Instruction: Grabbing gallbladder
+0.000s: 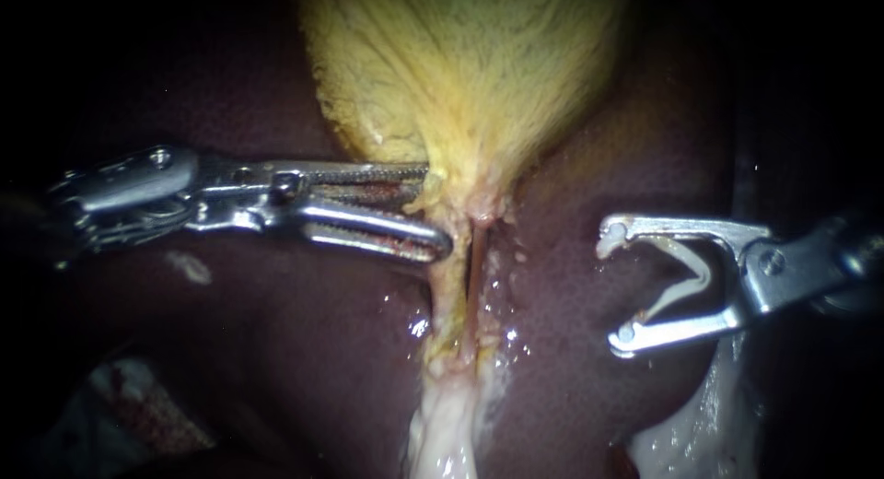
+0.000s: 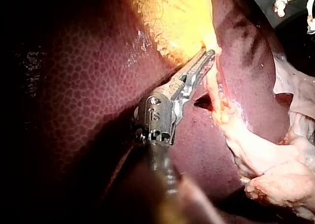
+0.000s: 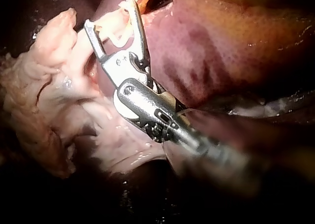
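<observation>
The yellow gallbladder [image 1: 460, 64] hangs at the top middle and narrows to a neck. My left instrument [image 1: 437, 210] comes in from the left with its toothed jaws open. Their tips reach the gallbladder's lower edge, and a bit of yellow tissue lies in the gap. In the left wrist view the same jaws [image 2: 210, 56] meet the gallbladder [image 2: 172, 17] at its rim. My right instrument [image 1: 615, 286] stands off to the right over the liver, jaws wide apart with a white clip [image 1: 677, 290] seated between them, touching both. It also shows in the right wrist view [image 3: 109, 15].
Dark red liver [image 1: 304, 350] surrounds the gallbladder. Thin tubes [image 1: 470, 276] run down from the neck into pale wet fatty tissue [image 1: 447, 433]. More whitish tissue [image 1: 709, 424] lies under the right instrument. A pale blood-stained patch [image 1: 138, 405] sits at the lower left.
</observation>
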You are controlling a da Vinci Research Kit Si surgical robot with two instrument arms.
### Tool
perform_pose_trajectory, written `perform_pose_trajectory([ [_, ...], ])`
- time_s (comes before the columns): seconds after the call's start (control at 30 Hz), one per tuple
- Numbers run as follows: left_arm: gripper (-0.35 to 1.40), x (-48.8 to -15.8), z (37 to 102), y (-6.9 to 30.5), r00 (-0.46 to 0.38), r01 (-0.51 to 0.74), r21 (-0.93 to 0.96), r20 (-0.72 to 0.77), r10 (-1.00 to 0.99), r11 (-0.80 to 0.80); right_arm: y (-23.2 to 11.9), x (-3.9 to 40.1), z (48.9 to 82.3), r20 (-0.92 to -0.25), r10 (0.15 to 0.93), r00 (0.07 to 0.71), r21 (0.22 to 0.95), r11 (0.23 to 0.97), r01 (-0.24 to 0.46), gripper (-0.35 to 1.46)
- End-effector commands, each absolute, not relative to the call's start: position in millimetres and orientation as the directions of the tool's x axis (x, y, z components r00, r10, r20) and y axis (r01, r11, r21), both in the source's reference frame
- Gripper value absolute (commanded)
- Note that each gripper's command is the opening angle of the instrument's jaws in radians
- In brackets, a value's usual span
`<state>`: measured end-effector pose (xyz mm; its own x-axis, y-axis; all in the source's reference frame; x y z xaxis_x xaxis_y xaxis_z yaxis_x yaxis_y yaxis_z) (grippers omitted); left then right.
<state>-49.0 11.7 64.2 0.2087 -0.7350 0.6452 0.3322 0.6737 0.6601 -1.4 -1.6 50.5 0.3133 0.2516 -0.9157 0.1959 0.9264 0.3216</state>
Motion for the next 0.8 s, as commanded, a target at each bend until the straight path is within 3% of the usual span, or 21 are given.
perform_pose_trajectory([
  [0.03,-0.35,-48.9,64.3,11.7,0.211,0.334,0.661,0.642,-0.737,0.671,-1.6,-1.4,50.6,-0.916,0.251,0.313,0.321,0.926,0.196,0.59],
  [0.8,-0.35,-48.1,64.5,11.7,0.231,0.351,0.666,0.62,-0.75,0.658,-1.8,-1.4,50.9,-0.915,0.255,0.314,0.325,0.926,0.195,0.59],
])
